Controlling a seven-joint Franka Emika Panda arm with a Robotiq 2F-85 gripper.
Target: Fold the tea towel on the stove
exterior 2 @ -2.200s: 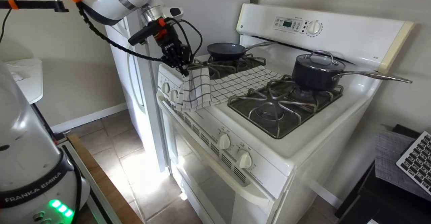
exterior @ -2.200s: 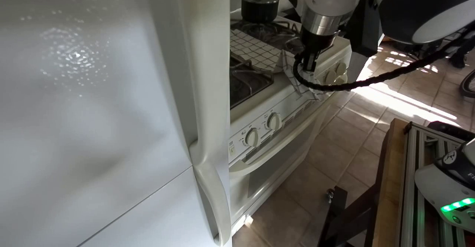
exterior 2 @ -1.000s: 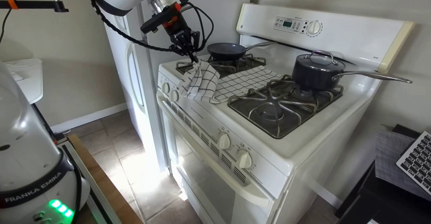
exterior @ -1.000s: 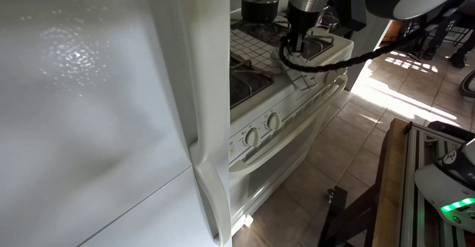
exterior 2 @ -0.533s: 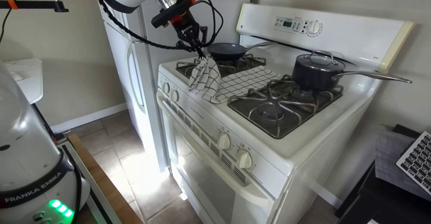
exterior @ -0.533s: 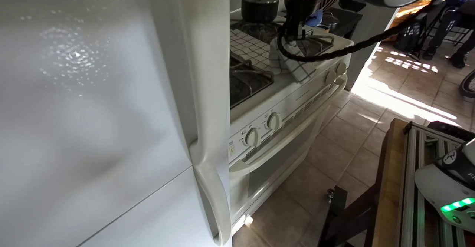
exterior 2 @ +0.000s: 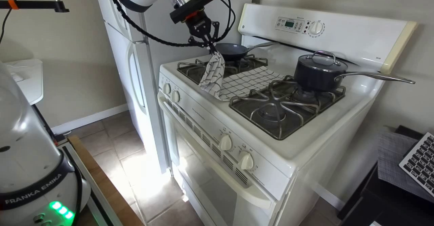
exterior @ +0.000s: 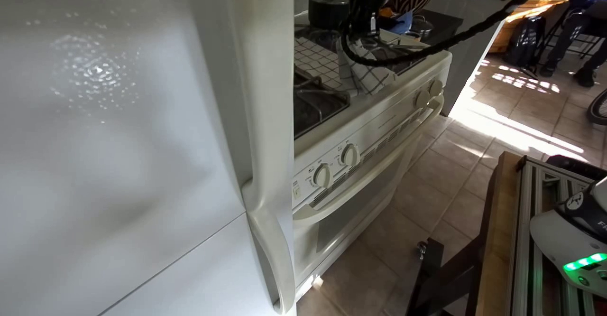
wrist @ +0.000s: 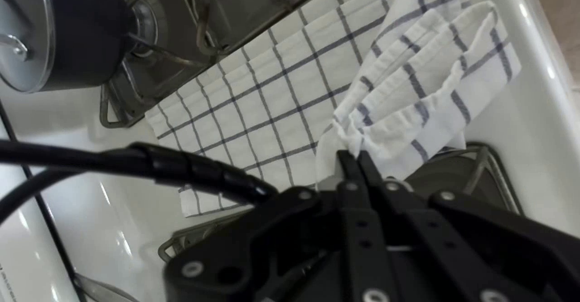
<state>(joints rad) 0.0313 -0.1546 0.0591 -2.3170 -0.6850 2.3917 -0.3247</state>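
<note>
The tea towel (exterior 2: 249, 81) is white with dark check lines. It lies between the burner grates of the white stove (exterior 2: 315, 131). It also shows in the wrist view (wrist: 272, 107) and in an exterior view (exterior: 322, 62). Its front part is gathered and lifted, hanging in a twisted drape below the gripper. My gripper (exterior 2: 213, 51) is shut on that front end and stands above the front grate on the fridge side. In the wrist view the fingertips (wrist: 348, 160) pinch bunched cloth. The part between the fingertips is hidden.
A lidded dark pot (exterior 2: 315, 71) stands on a rear burner, its handle pointing outward. A frying pan (exterior 2: 230, 49) sits on the rear burner close behind the gripper. The tall white fridge (exterior: 118, 164) stands beside the stove. Stove knobs (exterior 2: 245, 160) line the front panel.
The gripper has moved from the stove's front edge up and back over the stove, pulling the towel's front end along. The cloth that hung over the front panel has lifted off it.
</note>
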